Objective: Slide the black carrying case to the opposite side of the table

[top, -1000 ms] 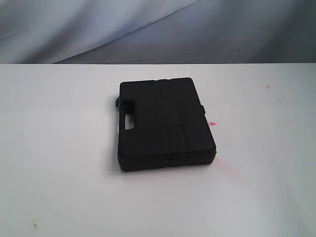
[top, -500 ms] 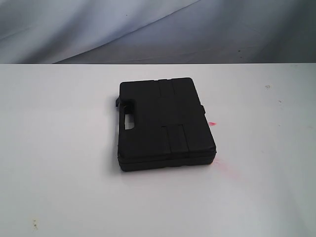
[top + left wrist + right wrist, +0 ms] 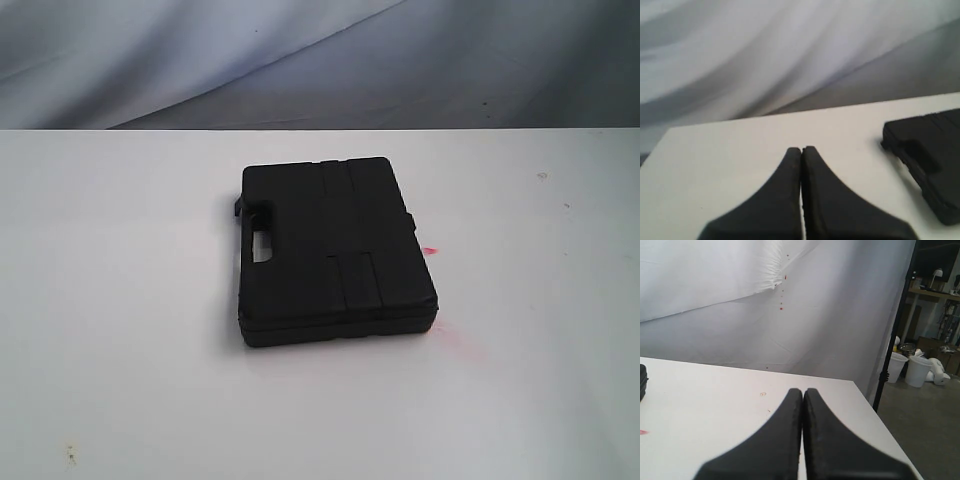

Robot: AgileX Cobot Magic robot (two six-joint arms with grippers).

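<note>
The black case [image 3: 335, 250] lies flat near the middle of the white table [image 3: 120, 300], its cut-out handle on the left edge. Neither arm shows in the exterior view. In the left wrist view my left gripper [image 3: 801, 149] is shut with nothing in it, above bare tabletop, and the case [image 3: 930, 155] sits off to one side, apart from it. My right gripper [image 3: 802, 390] is also shut and empty over the table [image 3: 715, 400]. Only a sliver of the case [image 3: 642, 380] shows at that view's border.
A grey-white cloth backdrop [image 3: 300, 60] hangs behind the table's far edge. Faint red smears [image 3: 430, 250] mark the tabletop right of the case. The right wrist view shows the table's corner edge [image 3: 875, 412], a black stand pole [image 3: 895, 340] and white buckets [image 3: 917, 370] on the floor beyond.
</note>
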